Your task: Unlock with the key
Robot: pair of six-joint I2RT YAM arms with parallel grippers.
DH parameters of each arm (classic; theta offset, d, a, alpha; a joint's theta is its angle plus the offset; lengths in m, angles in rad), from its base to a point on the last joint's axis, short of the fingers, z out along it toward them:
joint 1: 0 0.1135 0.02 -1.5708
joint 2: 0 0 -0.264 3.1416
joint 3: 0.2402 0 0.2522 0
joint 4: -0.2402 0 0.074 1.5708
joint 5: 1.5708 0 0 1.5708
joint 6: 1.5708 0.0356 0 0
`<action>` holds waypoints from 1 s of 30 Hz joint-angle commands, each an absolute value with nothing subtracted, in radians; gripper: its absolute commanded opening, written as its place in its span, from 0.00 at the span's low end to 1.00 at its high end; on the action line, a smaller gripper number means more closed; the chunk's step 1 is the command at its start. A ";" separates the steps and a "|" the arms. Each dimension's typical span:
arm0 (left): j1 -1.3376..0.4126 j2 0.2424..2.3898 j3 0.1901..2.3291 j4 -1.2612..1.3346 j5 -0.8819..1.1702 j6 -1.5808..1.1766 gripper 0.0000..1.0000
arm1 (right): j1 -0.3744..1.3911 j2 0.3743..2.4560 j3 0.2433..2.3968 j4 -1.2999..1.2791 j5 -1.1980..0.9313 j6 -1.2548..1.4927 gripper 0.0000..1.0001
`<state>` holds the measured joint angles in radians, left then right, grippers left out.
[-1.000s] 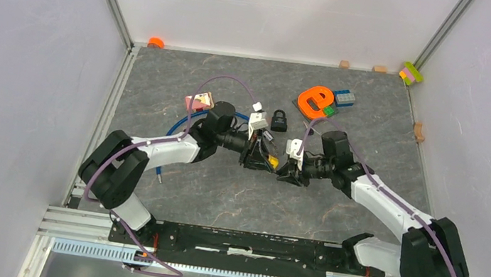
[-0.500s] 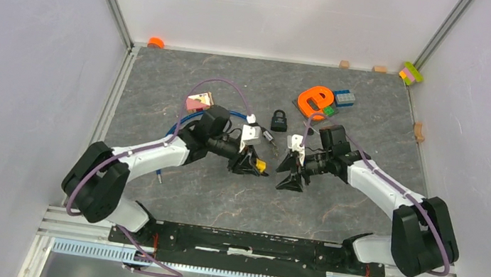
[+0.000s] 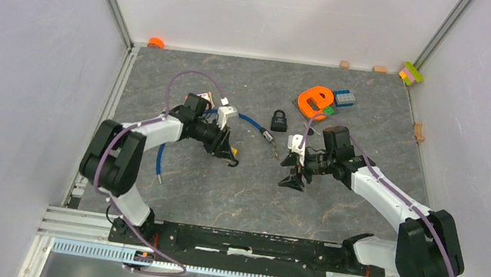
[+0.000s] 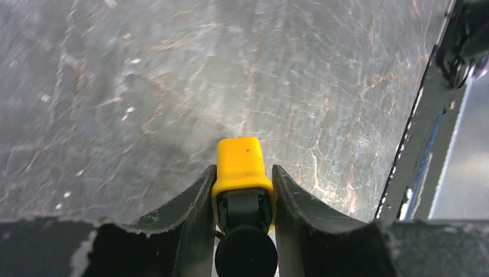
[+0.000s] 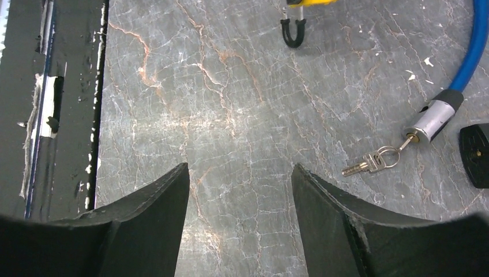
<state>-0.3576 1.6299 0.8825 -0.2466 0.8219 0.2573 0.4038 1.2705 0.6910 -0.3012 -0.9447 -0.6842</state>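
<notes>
My right end effector [image 5: 239,173] hovers wide open and empty. The key ring [image 5: 369,164] lies on the surface [image 5: 242,86] ahead of it, off to one side. One key meets the silver lock barrel [image 5: 432,121] of the blue cable [image 5: 470,52]. The left end effector [image 4: 242,173] clamps a yellow-capped part [image 4: 239,161], well apart from the keys. The lock barrel and keys lie between both arms. A black padlock [image 3: 279,120] sits just beyond the keys.

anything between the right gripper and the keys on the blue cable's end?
Nothing. Only bare table lies between the open right gripper and the keys, as the right wrist view shows.
</notes>
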 commanded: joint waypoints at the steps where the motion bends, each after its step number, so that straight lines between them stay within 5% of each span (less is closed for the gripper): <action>1: -0.272 1.726 0.974 -0.318 0.900 0.130 0.03 | 0.402 1.258 0.684 -0.264 -0.918 -0.667 0.70; 6: -0.204 1.816 1.011 -0.321 0.916 0.066 0.07 | 0.402 1.261 0.680 -0.262 -0.909 -0.666 0.70; 17: -0.148 1.852 1.031 -0.335 0.876 0.025 0.41 | 0.401 1.269 0.680 -0.256 -0.896 -0.667 0.70; 30: -0.120 1.872 1.070 -0.391 0.773 0.039 0.64 | 0.402 1.255 0.674 -0.261 -0.891 -0.677 0.70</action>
